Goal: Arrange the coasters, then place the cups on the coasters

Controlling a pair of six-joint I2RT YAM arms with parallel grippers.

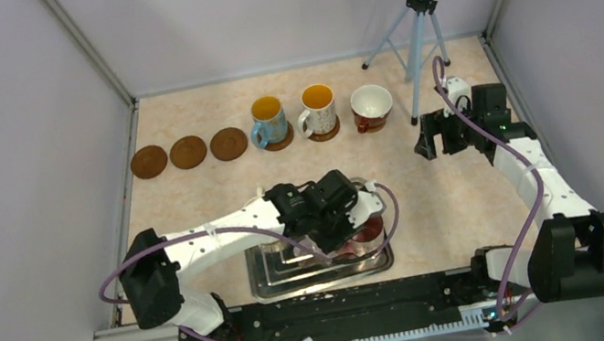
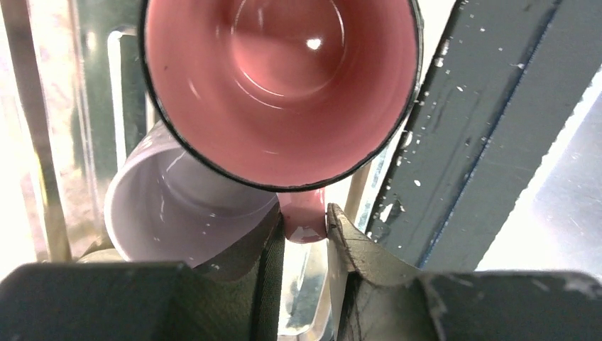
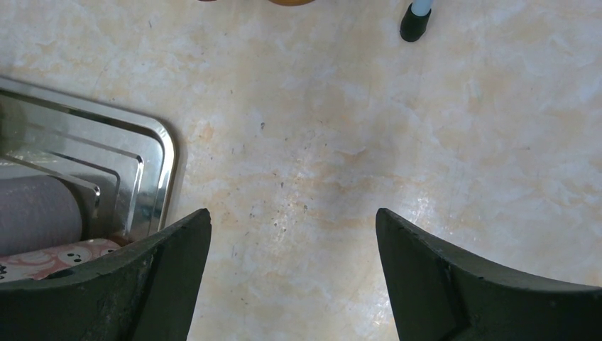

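Now left claw (image 2: 307, 227) pinches pink mug (image 2: 284, 92) by handle.

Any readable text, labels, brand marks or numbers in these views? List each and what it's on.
No legible text in any view.
pink mug: the outside print shows cartoon faces in the right wrist view, no letters.
blue-handled mug and mug with orange inside: surface patterns too small to read in the top view.
silver tray: no marking visible.
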